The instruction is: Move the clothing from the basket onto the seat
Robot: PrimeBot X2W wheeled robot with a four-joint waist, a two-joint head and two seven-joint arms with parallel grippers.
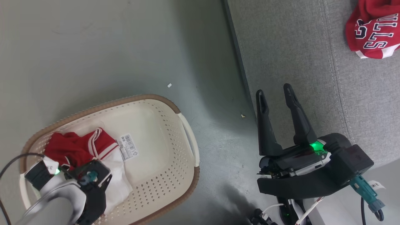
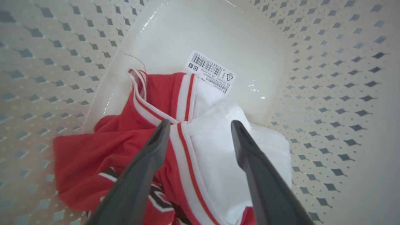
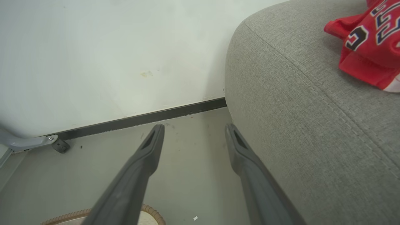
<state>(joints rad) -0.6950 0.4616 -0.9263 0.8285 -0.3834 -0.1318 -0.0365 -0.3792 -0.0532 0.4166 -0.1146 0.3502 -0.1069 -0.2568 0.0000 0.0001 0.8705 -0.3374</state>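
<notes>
A red-and-white garment (image 1: 93, 147) lies crumpled in the cream basket (image 1: 162, 125) on the floor at the lower left. My left gripper (image 2: 200, 125) points down into the basket, open, its fingertips straddling the garment's (image 2: 206, 150) white panel and striped trim; I cannot tell whether they touch it. Another red garment with block lettering (image 1: 372, 31) lies on the grey seat (image 1: 287, 47) at the upper right. My right gripper (image 1: 274, 91) stands open and empty at the seat's front edge, above the floor beside it (image 3: 194, 128).
A barcode label (image 2: 210, 71) is stuck on the basket's bottom. A white wall with a dark baseboard (image 3: 140, 117) runs behind the floor. A grey wheeled leg (image 3: 31, 142) stands at the left. Small scraps (image 1: 169, 85) lie on the floor between basket and seat.
</notes>
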